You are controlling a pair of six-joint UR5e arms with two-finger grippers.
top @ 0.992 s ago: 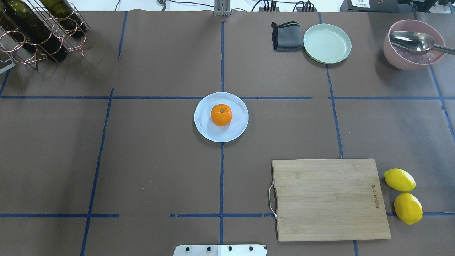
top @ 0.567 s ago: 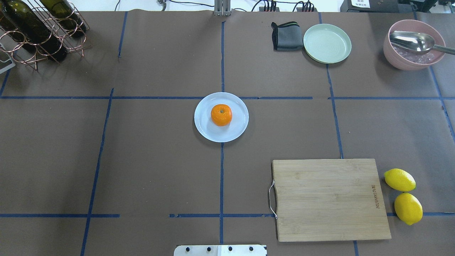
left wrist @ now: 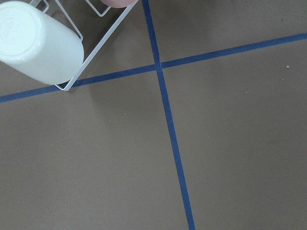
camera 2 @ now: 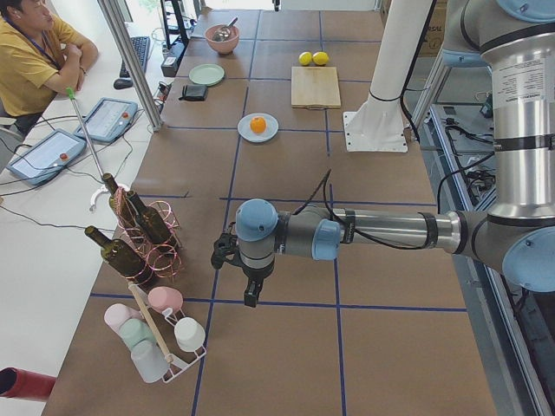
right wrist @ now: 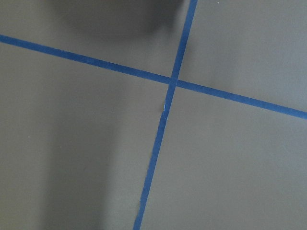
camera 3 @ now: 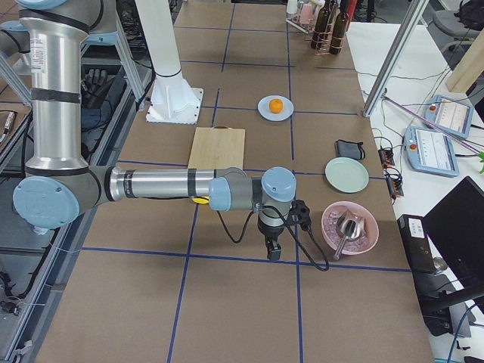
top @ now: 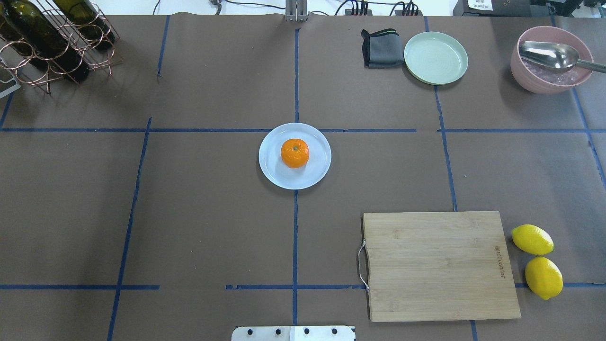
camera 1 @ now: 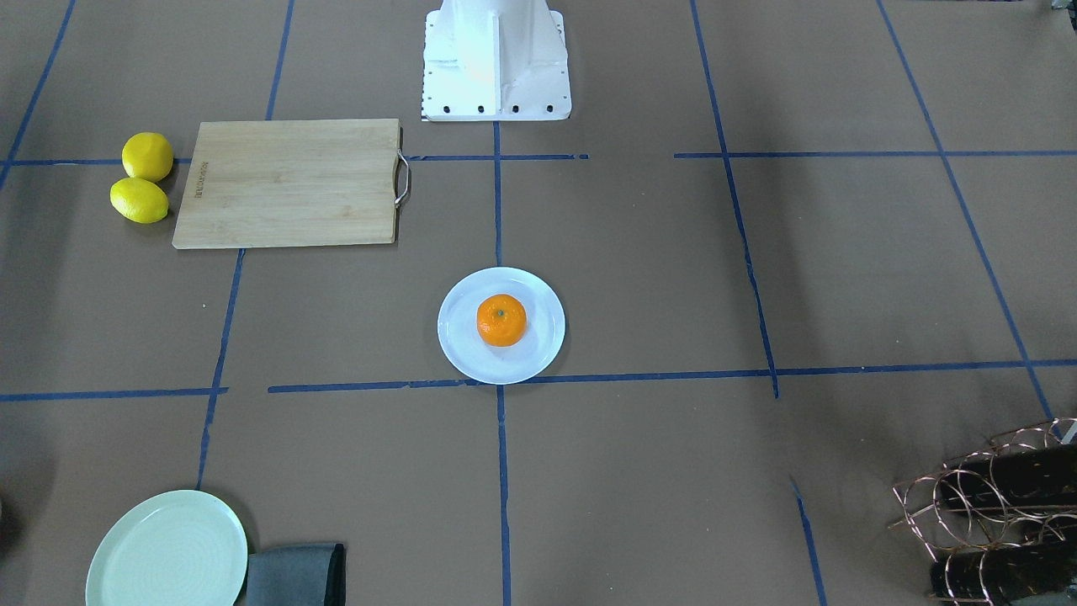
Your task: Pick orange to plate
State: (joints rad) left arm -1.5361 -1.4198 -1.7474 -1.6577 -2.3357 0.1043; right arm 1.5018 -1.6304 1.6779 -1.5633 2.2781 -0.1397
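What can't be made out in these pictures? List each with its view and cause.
Left gripper: exterior left only, too small to tell open or shut.
Right gripper: exterior right only, likewise.
Wine bottles: overhead, cut by the top-left edge.
Pink bowl contents: overhead, partly under the spoon.

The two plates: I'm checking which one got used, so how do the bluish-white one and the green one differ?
The bluish-white plate holds the orange; the green plate is empty. The bluish-white plate sits mid-table over a tape line; the green plate sits at the far side, on the robot's right, beside a folded grey cloth. Both are round, rimmed and lie flat.
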